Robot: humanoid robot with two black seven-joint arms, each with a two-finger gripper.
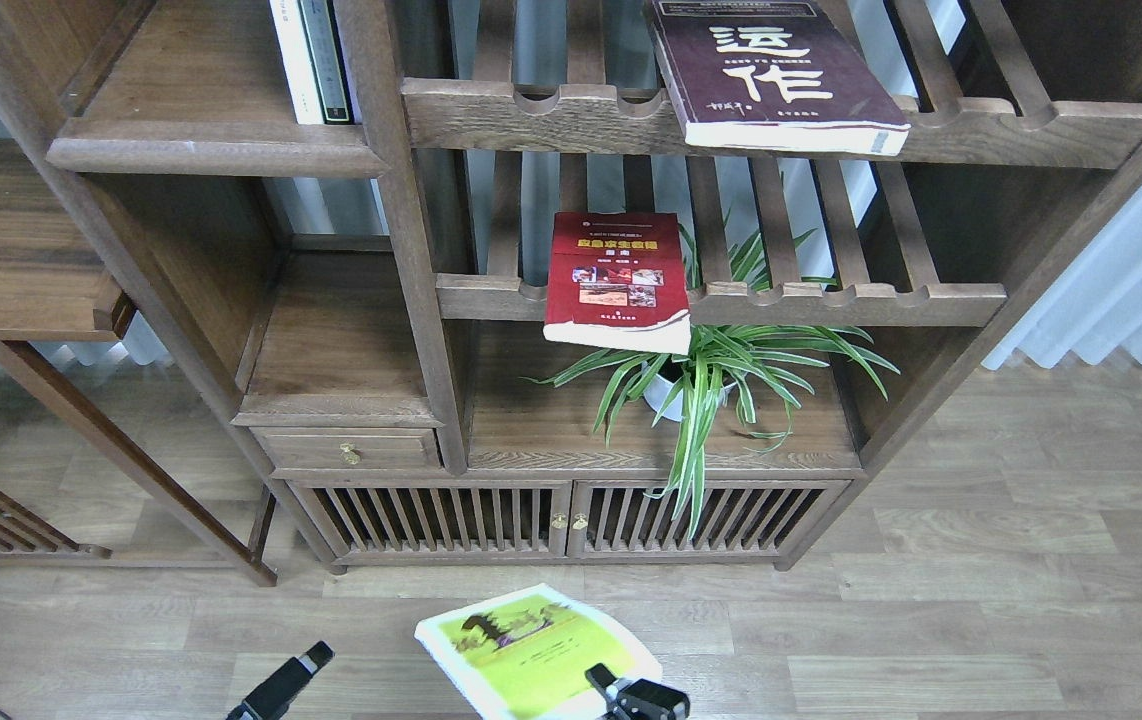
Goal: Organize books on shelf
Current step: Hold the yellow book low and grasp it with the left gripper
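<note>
The plank shelf (216, 150) stood at the upper left of the frame. The yellow-green book (531, 655) lay bottom centre, long axis diagonal, touching the right fingers (621, 690), seemingly pinching it. The left fingers (306, 660), further left, were open or pressed together, unclear which.

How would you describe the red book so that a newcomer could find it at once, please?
Find the dark wooden bookcase and its lower slatted rack. The red book lies flat at that rack's left end, overhanging the front rail above the potted plant. Unlike the maroon book on the rack above, it has a yellow title and small photos.
</note>
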